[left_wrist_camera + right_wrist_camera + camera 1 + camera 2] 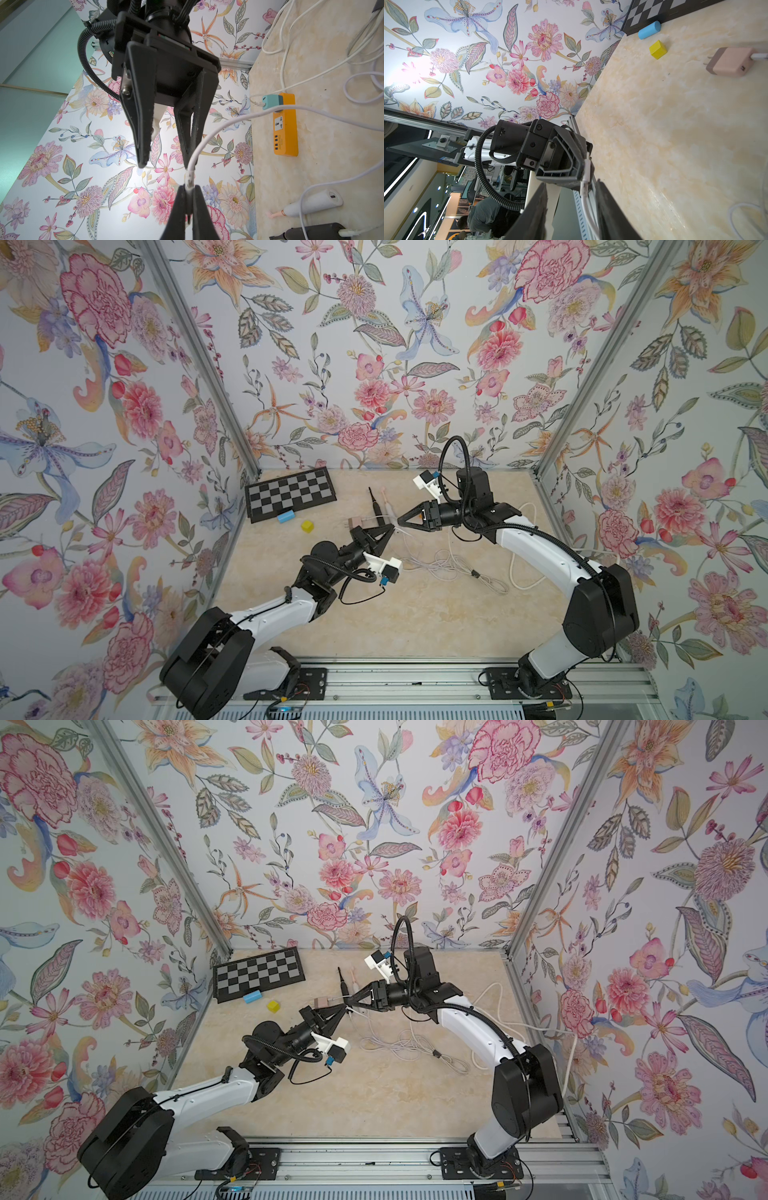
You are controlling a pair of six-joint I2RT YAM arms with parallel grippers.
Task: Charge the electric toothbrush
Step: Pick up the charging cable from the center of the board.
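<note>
Loose white cables [442, 562], pink adapter [731, 62], yellow cube [657, 49] near toothbrush [311, 204].

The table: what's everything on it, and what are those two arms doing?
Chessboard: one, black and grey, back left corner.
Cylinder: one, blue, at the chessboard's front edge.
Cube: one, yellow, beside the cylinder.
Wall plug: one, pinkish beige, lying flat, a cable plugged in.
White toothbrush: one, pink head, lying mid-table.
Black toothbrush: one, next to the white one, a cable plugged in.
Power strip: one, orange, near a wall.
Teal adapter: one, plugged into the strip.
Loose cables: several, white, looped mid-table.
Left hand: black, shut on a white cable end.
Right hand: black, open, fingers either side of that cable.
</note>
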